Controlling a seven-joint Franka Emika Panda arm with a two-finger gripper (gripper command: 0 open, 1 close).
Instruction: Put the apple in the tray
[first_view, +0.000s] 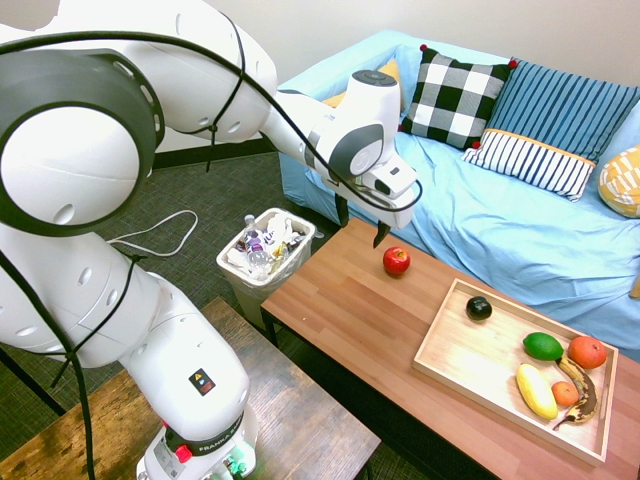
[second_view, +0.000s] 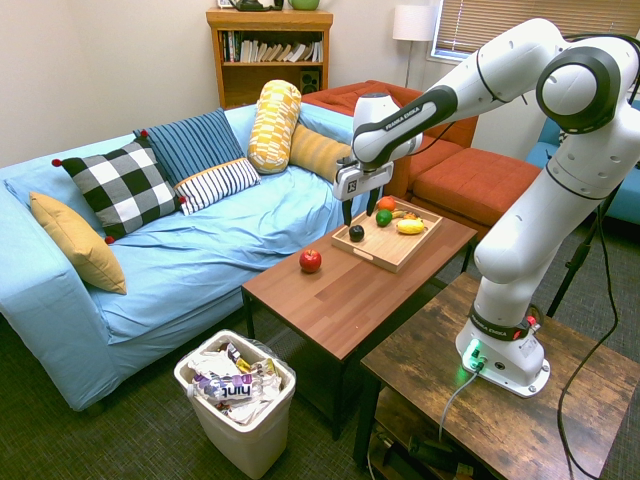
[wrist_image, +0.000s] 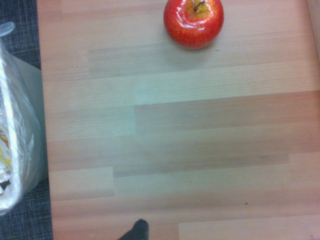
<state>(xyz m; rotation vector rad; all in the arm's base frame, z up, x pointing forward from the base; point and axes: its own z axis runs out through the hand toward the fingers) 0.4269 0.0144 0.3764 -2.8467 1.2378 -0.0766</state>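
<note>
"What do you have in the first exterior view?"

"I have the tray (first_view: 517, 395) on the coffee table (first_view: 345, 300) as my landmark; the apple (first_view: 396, 261) sits on bare wood outside it, near the end where the small dark fruit (first_view: 478, 308) lies inside. My gripper (first_view: 361, 234) hangs farther from the tray than the apple does, fingers pointing down and parted; the waste bin (first_view: 264, 255) stands on the floor well apart from the tray, past the apple's end, and the sofa (first_view: 450, 225) runs along the tray's far side."

"And the second exterior view?"

"I see the two fingertips spread there as well; inside the tray I count the dark fruit, a green fruit (second_view: 383, 217), a larger orange-red fruit (second_view: 386, 203), a yellow fruit (second_view: 410, 227) and a banana partly hidden behind them; the apple is outside the tray, just off its dark-fruit end."

"The wrist view?"

"I get the apple, stem up, on the table planks; a strip of pale wood, apparently the tray's rim, shows at the edge, apart from the apple; the bin with its clear liner is on the side away from the tray; I can't tell the jaw state from this one."
</note>
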